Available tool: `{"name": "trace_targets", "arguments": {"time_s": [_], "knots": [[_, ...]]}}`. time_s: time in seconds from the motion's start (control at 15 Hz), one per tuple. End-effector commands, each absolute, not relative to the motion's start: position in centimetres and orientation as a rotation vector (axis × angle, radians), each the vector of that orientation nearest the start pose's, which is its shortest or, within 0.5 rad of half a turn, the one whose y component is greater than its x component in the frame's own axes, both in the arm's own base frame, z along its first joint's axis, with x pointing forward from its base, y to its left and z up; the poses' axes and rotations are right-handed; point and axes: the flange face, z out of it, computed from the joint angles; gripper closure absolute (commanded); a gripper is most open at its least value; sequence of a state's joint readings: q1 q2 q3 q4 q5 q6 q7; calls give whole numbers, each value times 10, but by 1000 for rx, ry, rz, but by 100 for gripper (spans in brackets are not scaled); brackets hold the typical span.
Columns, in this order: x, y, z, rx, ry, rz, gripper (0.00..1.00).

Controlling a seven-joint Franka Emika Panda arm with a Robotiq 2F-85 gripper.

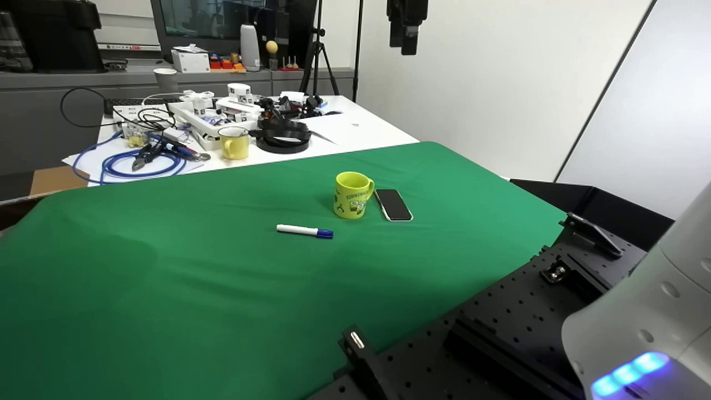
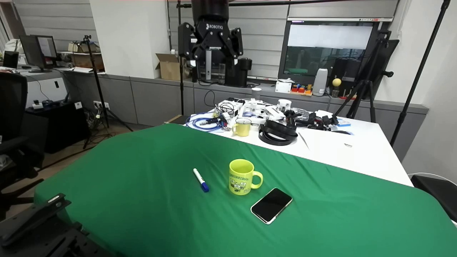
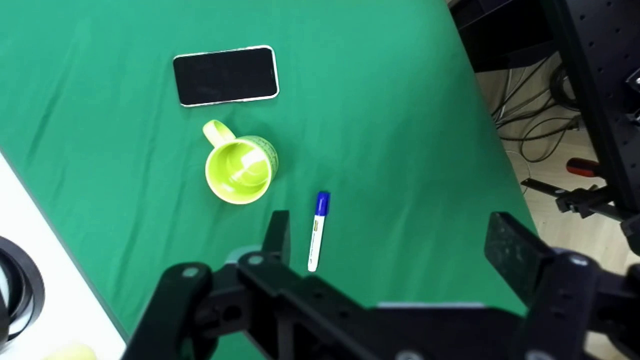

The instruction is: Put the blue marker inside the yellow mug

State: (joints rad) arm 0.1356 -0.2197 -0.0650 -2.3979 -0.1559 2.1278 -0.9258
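The blue marker, white with a blue cap, lies flat on the green cloth in both exterior views [image 1: 304, 231] [image 2: 201, 180] and in the wrist view [image 3: 318, 232]. The yellow mug stands upright beside it, apart from it, in both exterior views [image 1: 351, 195] [image 2: 240, 177] and in the wrist view [image 3: 240, 170]. The inside of the mug that shows in the wrist view holds nothing. My gripper [image 2: 214, 73] is high above the table. In the wrist view the gripper [image 3: 390, 225] is open with nothing between its fingers; the marker shows far below, nearer the left finger.
A dark phone [image 1: 394, 205] lies flat close to the mug's handle side. A paler yellow mug [image 2: 242, 127], black rings [image 2: 277, 132], cables and tools sit on the white table behind the cloth. A black perforated mount [image 1: 500, 333] borders the cloth by the robot base.
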Motion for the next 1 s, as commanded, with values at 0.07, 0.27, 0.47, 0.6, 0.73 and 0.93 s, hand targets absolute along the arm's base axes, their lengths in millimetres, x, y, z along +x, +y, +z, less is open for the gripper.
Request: {"name": "trace_targets", "arguments": {"time_s": [0.07,0.27,0.47,0.6,0.73,0.93], "knots": [[495,45,359,-2756,-1774,-52,0],[526,65,323,-2737,-1795,-172,0],[543,87,284,-2698,-1803,-194,0],[529,85,285,-2705,-1809,-165,0],[537,92,266,-2700,-1794,-132,0],[543,91,263,-2704,-1787,-133,0]]}}
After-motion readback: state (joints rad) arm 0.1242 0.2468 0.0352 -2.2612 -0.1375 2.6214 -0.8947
